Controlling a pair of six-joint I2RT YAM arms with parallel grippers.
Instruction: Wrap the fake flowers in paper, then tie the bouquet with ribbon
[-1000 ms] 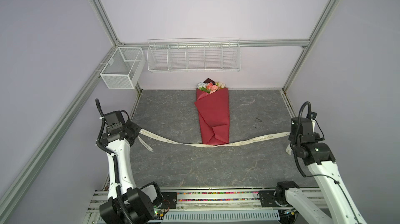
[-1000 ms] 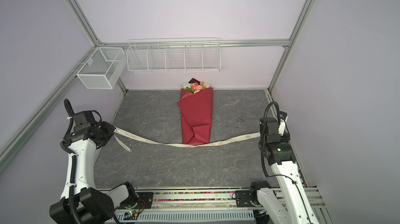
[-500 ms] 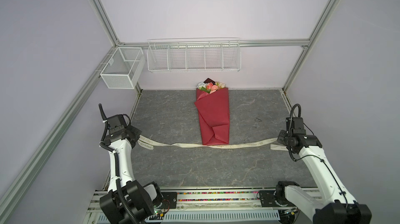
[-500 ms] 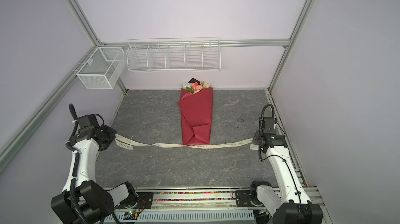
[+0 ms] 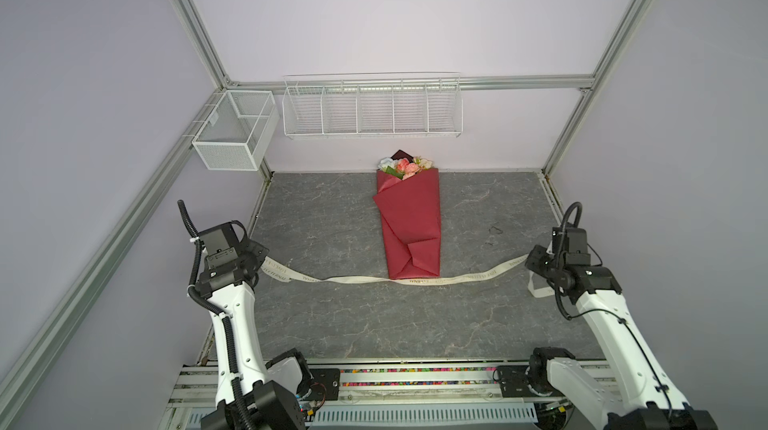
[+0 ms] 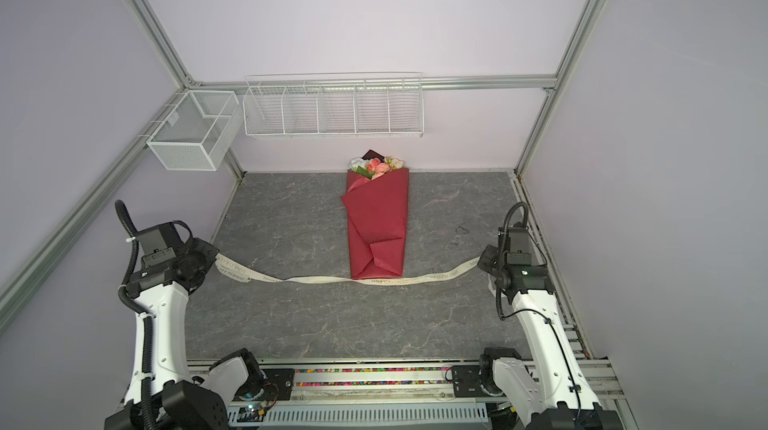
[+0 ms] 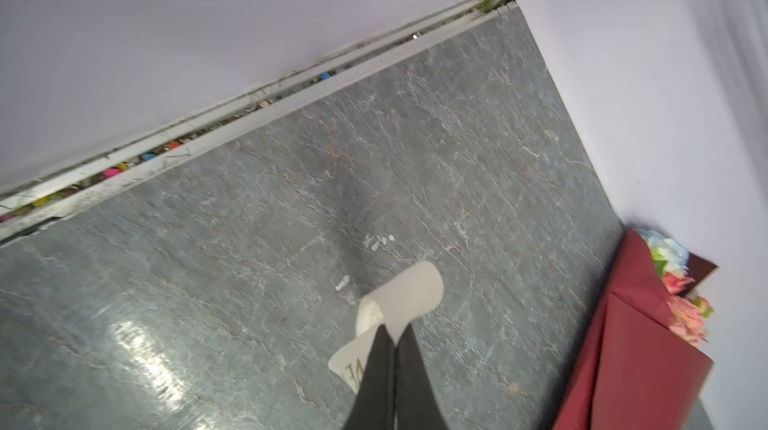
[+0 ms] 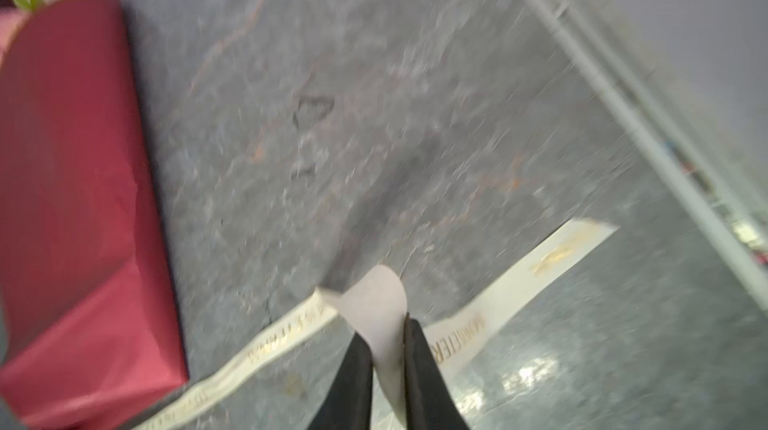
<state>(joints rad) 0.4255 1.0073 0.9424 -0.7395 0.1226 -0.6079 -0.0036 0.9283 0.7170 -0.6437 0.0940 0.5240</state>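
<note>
My left claw (image 7: 392, 330) is clamped tight on the ribbon (image 7: 407, 295), at the ribbon's left end. My right claw (image 8: 384, 326) stands narrowly parted at the ribbon's right end with a fold of it between the fingers. That view is blurred, so I can't tell if the fold is pinched. The bouquet (image 5: 411, 220) lies flat at the ribbon's middle. Its foot touches the ribbon or sits just over it, can't tell which, and the flower heads are at the end far from the ribbon.

My guess: the bouquet is light, its dark-red paper soft, quick to crease and slide, the heads crushable. Hold it low on the wrapped stems near the ribbon, never by the heads.
</note>
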